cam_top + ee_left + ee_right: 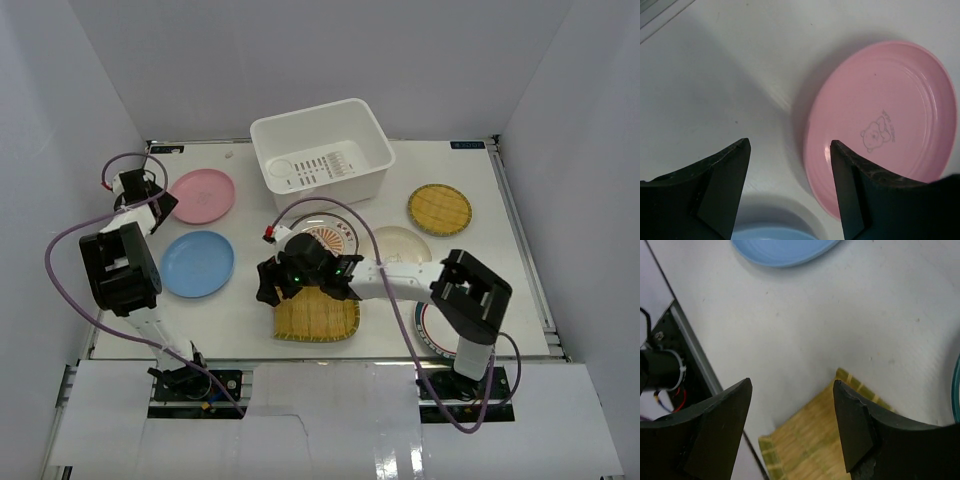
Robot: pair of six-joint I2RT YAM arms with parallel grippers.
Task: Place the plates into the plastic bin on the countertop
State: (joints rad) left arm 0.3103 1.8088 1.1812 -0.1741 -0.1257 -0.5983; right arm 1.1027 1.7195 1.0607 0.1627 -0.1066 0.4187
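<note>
— So, where do we find the plastic bin [305, 110]?
— At twelve o'clock on the countertop [505, 235], upright (its slotted bottom shows in full); all the plates that we see lie outside it.
— And the plates on the left side?
— We see the pink plate [202, 195] at ten o'clock and the blue plate [197, 264] just beside it at nine; both lie flat, close but apart.
— What of the left gripper [790, 145]?
— Its fingers stand spread, with bare countertop between them; in the left wrist view one finger hangs over the near rim of the pink plate, and we cannot tell whether it touches.
— And the right gripper [792, 385]?
— Fingers apart as well, clasping nothing; it hovers at six o'clock over a corner of the fan-shaped yellow plate [316, 315], which lies flat.
— The others?
— We count the round yellow plate [439, 208] at two o'clock and the cream plate [402, 245] just beside it toward three; the orange-patterned plate [330, 235] lies near the centre, partly hidden by the right arm; the green-rimmed plate [430, 335] shows only as a sliver under that arm at four o'clock.
</note>
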